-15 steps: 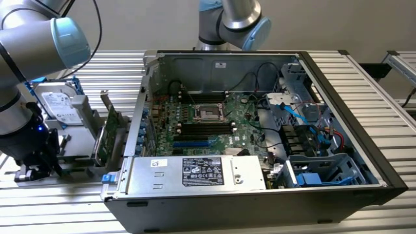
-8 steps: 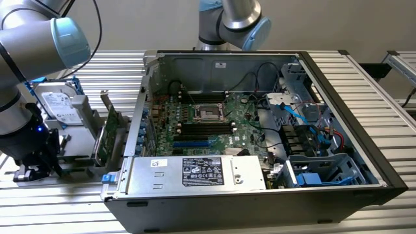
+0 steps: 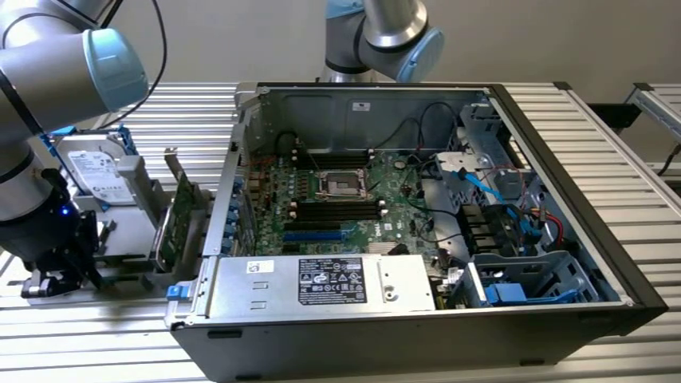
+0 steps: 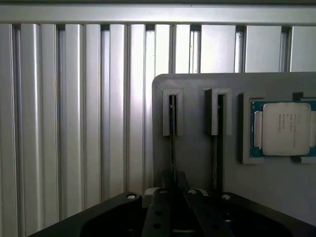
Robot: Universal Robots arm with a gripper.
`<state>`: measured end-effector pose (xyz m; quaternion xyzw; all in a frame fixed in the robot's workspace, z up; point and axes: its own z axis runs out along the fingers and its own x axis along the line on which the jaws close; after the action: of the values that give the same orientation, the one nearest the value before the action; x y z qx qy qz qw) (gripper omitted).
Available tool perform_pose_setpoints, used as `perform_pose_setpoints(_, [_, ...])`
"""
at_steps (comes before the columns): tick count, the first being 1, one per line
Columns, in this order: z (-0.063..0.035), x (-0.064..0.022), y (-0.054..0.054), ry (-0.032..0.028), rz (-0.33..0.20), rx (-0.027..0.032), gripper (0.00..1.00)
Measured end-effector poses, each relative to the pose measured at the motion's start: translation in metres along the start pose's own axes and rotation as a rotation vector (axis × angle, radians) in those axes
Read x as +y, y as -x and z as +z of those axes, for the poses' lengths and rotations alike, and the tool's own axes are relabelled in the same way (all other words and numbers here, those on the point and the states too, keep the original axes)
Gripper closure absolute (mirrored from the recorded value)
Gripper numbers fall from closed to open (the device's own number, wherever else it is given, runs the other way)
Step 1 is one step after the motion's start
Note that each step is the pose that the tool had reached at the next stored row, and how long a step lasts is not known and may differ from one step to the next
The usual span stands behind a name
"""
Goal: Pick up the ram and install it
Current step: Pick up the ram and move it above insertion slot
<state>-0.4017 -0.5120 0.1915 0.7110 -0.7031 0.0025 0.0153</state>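
- A ribbed aluminium surface [image 3: 96, 351] runs across the scene, with a plain beige wall [image 3: 532, 40] behind it.
- An open computer case [image 3: 426, 355] sits mid-surface, its motherboard [image 3: 352, 191] exposed.
- At nine o'clock of the case, a hard drive [image 3: 94, 171] and a green card [image 3: 183, 209] stand upright in grey stands [image 3: 133, 191].
- The arm [image 3: 32, 199] reaches down at about eight o'clock in the exterior view.
- The ram [image 4: 172, 128] stands on edge in a slot of a grey holder [image 4: 195, 148].
- A second stick [image 4: 217, 148] stands just beside the ram, with a processor chip [image 4: 286, 128] in a recess beyond it.
- The fingers [image 4: 195, 207] are drawn together, clamped on the ram's middle.
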Motion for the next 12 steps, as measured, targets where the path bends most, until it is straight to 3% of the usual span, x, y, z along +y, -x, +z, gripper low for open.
perform_pose_setpoints(6, [-0.0047, 0.0001, 0.0, 0.0, 0.0, 0.0, 0.86])
perform_pose_setpoints(12, [-0.0162, 0.0003, 0.0, 0.0001, 0.0, 0.0, 0.86])
